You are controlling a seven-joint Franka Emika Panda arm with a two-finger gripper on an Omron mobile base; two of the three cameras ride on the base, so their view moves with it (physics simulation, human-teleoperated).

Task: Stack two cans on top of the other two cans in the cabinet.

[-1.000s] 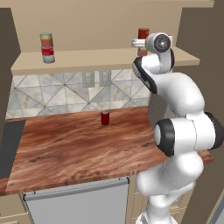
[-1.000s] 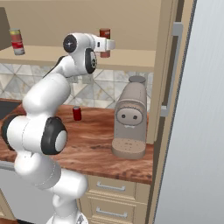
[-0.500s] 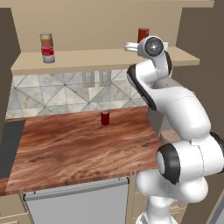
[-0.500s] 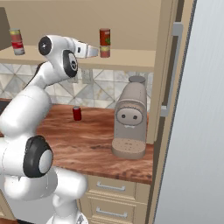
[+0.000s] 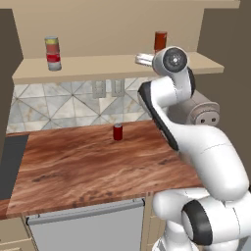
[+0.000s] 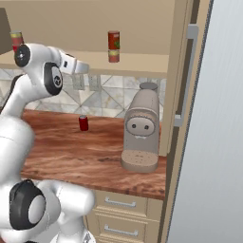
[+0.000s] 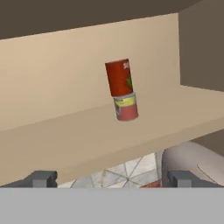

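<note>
Both pairs of cans stand stacked in the cabinet (image 5: 117, 66); the end effector (image 7: 111, 178), spread and empty, seemingly needs only withdraw.

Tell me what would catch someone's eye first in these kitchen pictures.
Two stacks of cans on the cabinet shelf: a plain red can on a yellow-and-red one at the right end, another stacked pair at the left end. The open gripper hangs empty before the shelf. A small crimson can stands alone on the wooden counter.
</note>
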